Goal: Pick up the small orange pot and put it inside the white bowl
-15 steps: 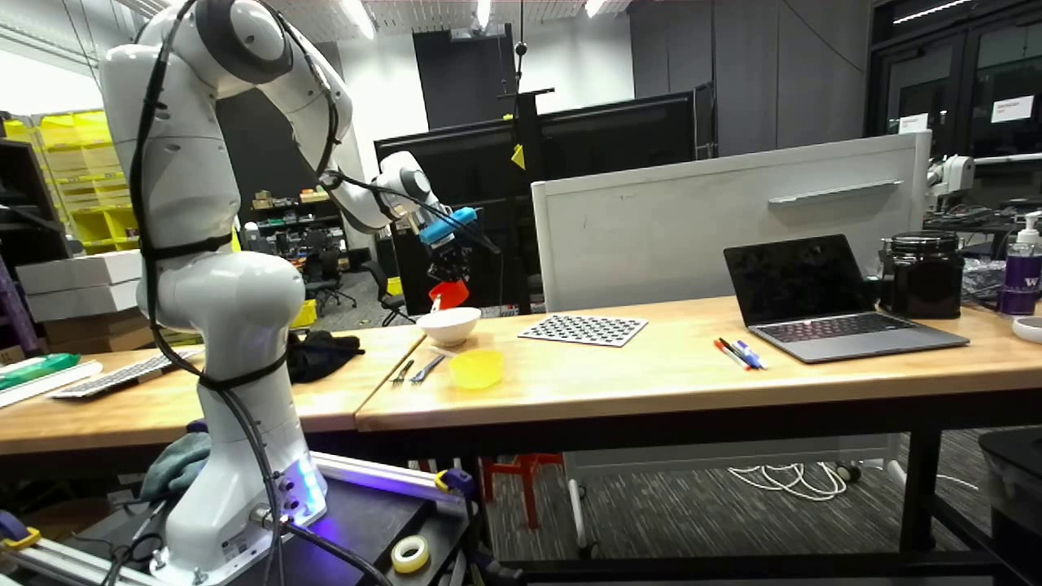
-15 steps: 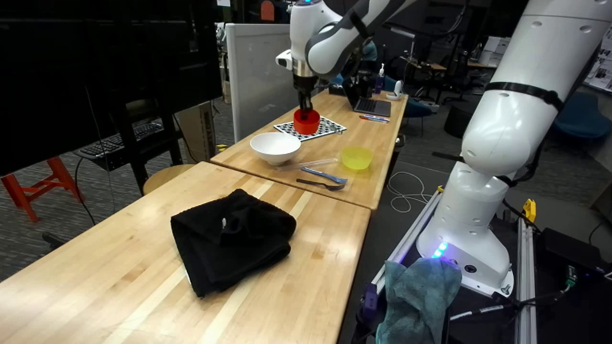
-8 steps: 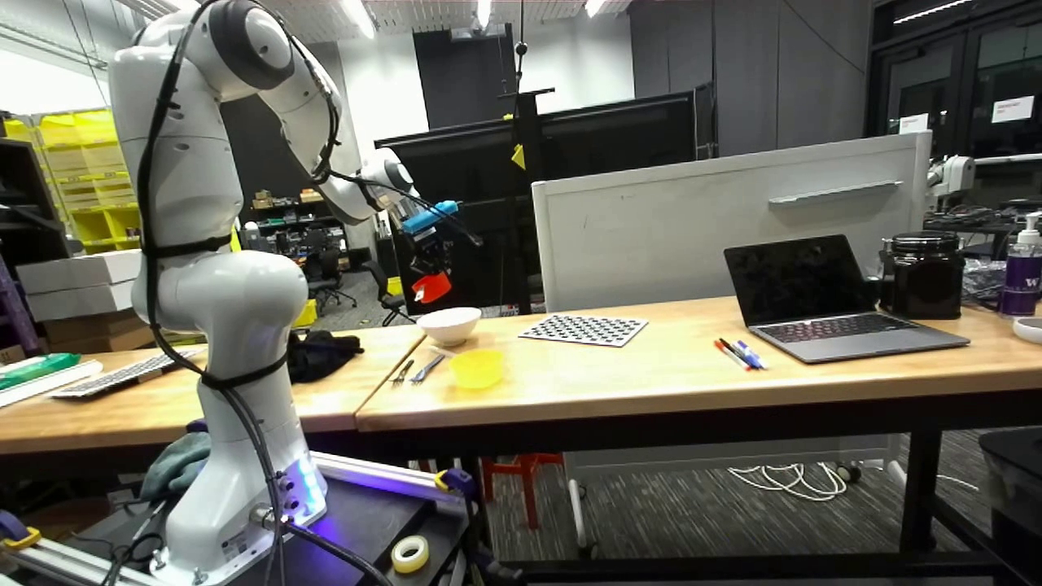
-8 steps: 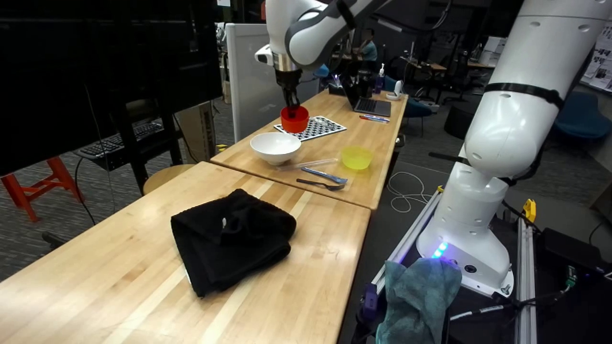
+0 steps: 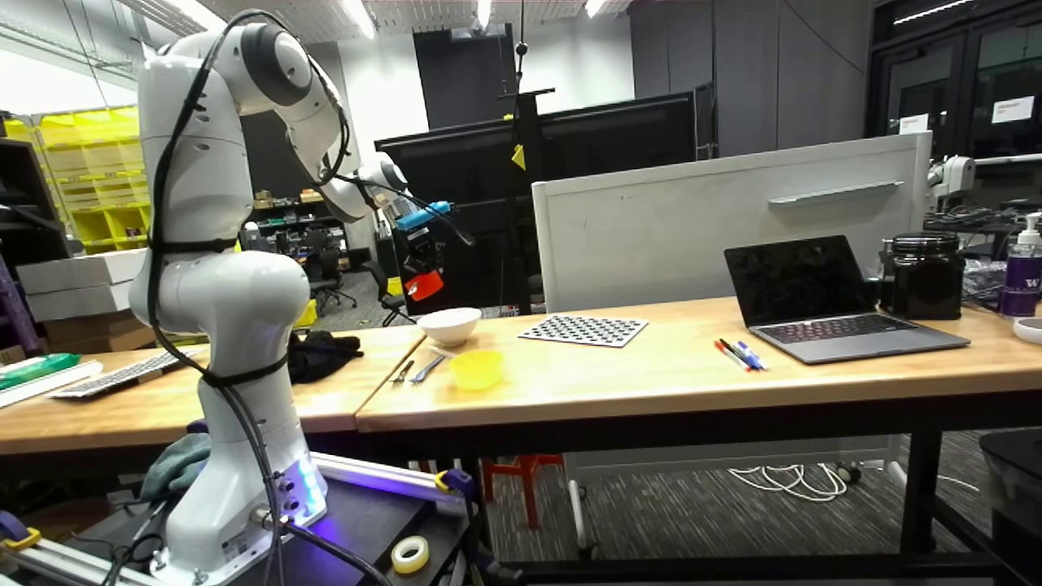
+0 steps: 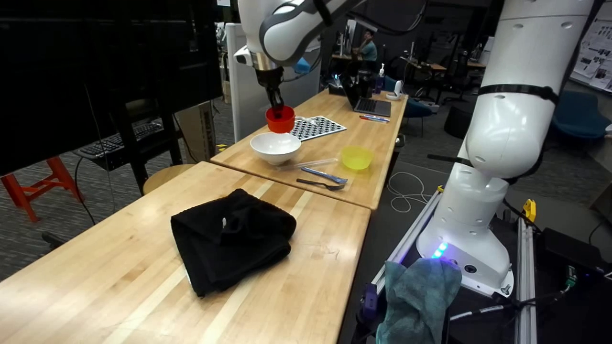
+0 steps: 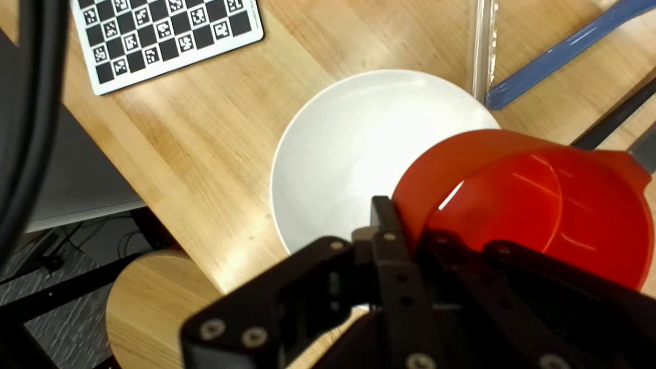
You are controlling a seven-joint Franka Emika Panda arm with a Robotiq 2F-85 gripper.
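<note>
Bench (image 5: 619,378): pale wood, with a white panel (image 5: 716,236) standing behind; it carries the white bowl (image 6: 276,148) and the checkered mat (image 5: 583,329).
Gripper (image 7: 410,225): narrow, pinching the wall of the orange pot (image 7: 528,200), it seems with one finger inside and one outside.
Pot's place: in the air at the fingertips, its body hanging to one side of the gripper; in the wrist view it overlaps one side of the bowl, and in an exterior view the pot (image 5: 425,285) leans, apart from the bowl's rim.
Pot's handling: probably light, smooth, quite stiff plastic, hardly fragile; held by one edge, it could turn in the grip.
Best hold: this thin wall near the pot's top edge; no regrasp seems necessary.
</note>
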